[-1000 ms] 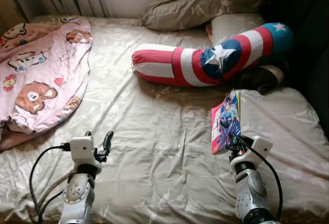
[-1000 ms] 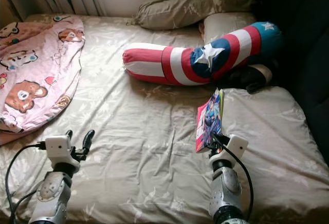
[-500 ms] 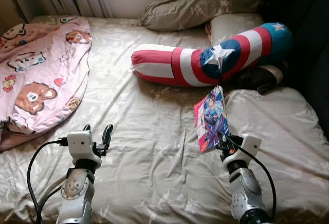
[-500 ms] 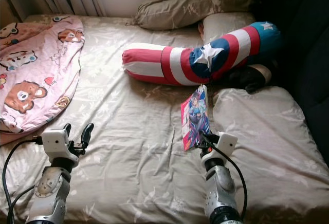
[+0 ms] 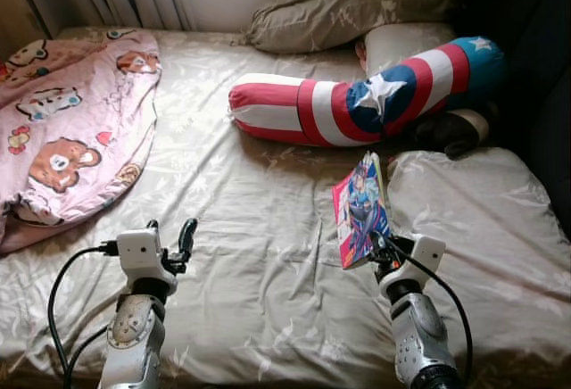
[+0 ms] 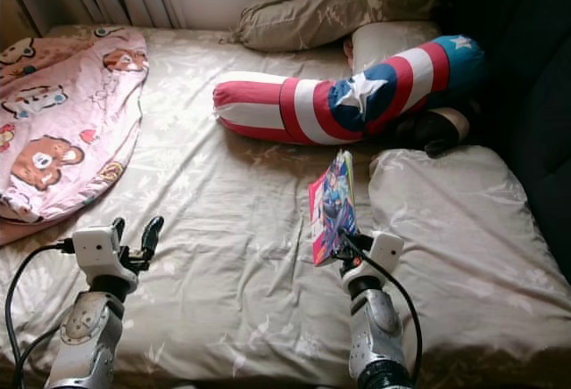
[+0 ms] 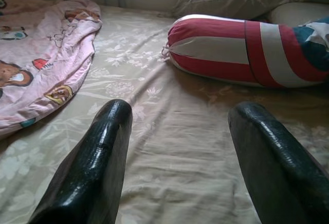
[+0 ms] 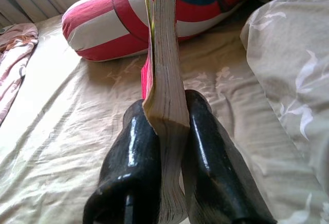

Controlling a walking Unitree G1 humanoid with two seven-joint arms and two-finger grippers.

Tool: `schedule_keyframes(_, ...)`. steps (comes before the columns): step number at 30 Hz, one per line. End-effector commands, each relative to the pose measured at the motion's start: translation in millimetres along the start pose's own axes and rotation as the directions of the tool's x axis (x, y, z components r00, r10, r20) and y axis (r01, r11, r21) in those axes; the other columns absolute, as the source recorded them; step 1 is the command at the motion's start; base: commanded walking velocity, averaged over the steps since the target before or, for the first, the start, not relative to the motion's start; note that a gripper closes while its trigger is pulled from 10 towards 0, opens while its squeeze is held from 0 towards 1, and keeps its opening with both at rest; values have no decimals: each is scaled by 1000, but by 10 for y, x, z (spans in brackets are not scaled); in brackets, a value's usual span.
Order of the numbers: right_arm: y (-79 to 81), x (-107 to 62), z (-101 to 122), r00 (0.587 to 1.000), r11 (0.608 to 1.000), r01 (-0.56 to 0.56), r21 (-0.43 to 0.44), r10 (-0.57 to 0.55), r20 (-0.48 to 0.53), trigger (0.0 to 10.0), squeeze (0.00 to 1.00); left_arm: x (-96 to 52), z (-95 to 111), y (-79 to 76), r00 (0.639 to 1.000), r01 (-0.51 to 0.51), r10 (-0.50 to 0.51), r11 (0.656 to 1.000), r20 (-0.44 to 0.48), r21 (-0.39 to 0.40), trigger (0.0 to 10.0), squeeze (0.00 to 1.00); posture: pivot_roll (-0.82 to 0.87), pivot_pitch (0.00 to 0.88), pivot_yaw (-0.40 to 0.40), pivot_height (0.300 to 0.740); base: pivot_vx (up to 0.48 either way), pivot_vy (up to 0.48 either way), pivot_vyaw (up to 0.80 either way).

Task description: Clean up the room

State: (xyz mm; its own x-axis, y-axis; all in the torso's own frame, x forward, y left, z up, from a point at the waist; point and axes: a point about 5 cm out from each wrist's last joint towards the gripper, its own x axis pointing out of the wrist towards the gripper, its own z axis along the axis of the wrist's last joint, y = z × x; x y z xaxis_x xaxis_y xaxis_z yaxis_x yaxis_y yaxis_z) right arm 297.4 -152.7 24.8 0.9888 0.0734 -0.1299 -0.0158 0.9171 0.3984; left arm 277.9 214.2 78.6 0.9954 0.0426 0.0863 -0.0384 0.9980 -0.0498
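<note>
My right gripper [image 5: 378,252] is shut on the lower edge of a colourful comic book [image 5: 360,209], holding it upright above the beige bedsheet [image 5: 259,219]. In the right wrist view the book's page edge [image 8: 165,80] is pinched between both black fingers [image 8: 134,157]. My left gripper [image 5: 175,239] hovers open over the sheet at the near left with nothing between its fingers [image 7: 97,157]. A red, white and blue star-patterned bolster pillow [image 5: 357,103] lies across the bed beyond the book.
A pink bear-print blanket [image 5: 71,121] is bunched at the far left. A beige pillow [image 5: 357,5] and a white pillow [image 5: 406,43] lie at the head. A beige cushion [image 5: 482,219] sits on the right, with a dark item [image 5: 451,132] behind it.
The right gripper has carried the book leftward, toward the middle of the bed. The left gripper stays open in much the same place.
</note>
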Motion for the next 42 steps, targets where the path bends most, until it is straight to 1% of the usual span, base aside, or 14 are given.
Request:
schedule_keyframes(1, 11, 25, 58, 1000, 1000, -8, -8, 8, 19, 10000, 0, -8, 4, 19, 1000, 0, 0, 1000, -9, 8, 10000, 0, 111, 145, -54, 681, 0, 0, 0)
schedule_keyframes(4, 20, 41, 33, 1000, 1000, 1, -11, -1, -9, 10000, 0, -2, 12, 15, 1000, 0, 0, 1000, -9, 9, 10000, 0, 113, 151, -55, 666, 0, 0, 0)
schedule_keyframes(6, 34, 36, 43, 1000, 1000, -7, -15, 7, 9, 10000, 0, -1, 13, 15, 1000, 0, 0, 1000, -11, 9, 10000, 0, 116, 154, -54, 666, 0, 0, 0)
schedule_keyframes(13, 61, 40, 25, 1000, 1000, -9, -14, 9, 4, 10000, 0, 8, 18, 21, 1000, 0, 0, 1000, -11, 11, 10000, 0, 120, 164, -51, 666, 0, 0, 0)
schedule_keyframes(15, 65, 43, 17, 1000, 1000, -7, 7, 7, 1, 10000, 0, 11, 21, 22, 1000, 1, 0, 1000, -11, 12, 10000, 0, 122, 167, -50, 666, 0, 0, 0)
schedule_keyframes(16, 62, 48, 5, 1000, 999, 4, 51, -4, -3, 10000, 0, 15, 23, 21, 1000, 2, -2, 1000, -12, 13, 10000, 0, 122, 167, -50, 666, 0, 0, 0)
schedule_keyframes(18, 58, 50, 1, 1000, 997, 11, 70, -11, -5, 10000, 0, 16, 24, 20, 1000, 2, -2, 1000, -12, 13, 10000, 0, 122, 167, -50, 666, 0, 0, 0)
schedule_keyframes(20, 58, 70, 0, 1000, 993, 20, 114, -19, -14, 10000, 0, 27, 29, 1, 1000, 7, -7, 1000, -14, 14, 10000, 0, 126, 171, -48, 666, 0, 0, 0)
schedule_keyframes(27, 41, 88, -8, 998, 993, 38, 110, -34, -44, 10000, 0, 36, 40, -12, 1000, 11, -11, 1000, -12, 16, 10000, 0, 131, 176, -46, 661, 0, 0, 0)
schedule_keyframes(29, 31, 86, 1, 998, 993, 45, 107, -42, -35, 10000, 0, 36, 42, -10, 1000, 11, -11, 1000, -12, 17, 10000, 0, 130, 177, -45, 651, 0, 0, 0)
schedule_keyframes(34, -8, 74, 2, 998, 991, 62, 115, -59, -30, 10000, 0, 37, 41, -24, 1000, 14, -14, 1000, -13, 18, 10000, 0, 128, 178, -42, 651, 0, 0, 0)
schedule_keyframes(39, 6, 80, -17, 998, 988, 46, 146, -40, -45, 10000, 0, 42, 43, -38, 1000, 18, -18, 1000, -14, 17, 10000, 0, 129, 178, -43, 651, 0, 0, 0)
schedule_keyframes(41, 20, 87, -41, 998, 982, 29, 187, -17, -68, 10000, 0, 42, 46, -42, 1000, 20, -20, 1000, -14, 18, 10000, 0, 132, 177, -42, 651, 0, 0, 0)
schedule_keyframes(42, 20, 87, -41, 998, 982, 29, 187, -17, -68, 10000, 0, 42, 46, -42, 1000, 20, -20, 1000, -14, 18, 10000, 0, 132, 177, -42, 651, 0, 0, 0)
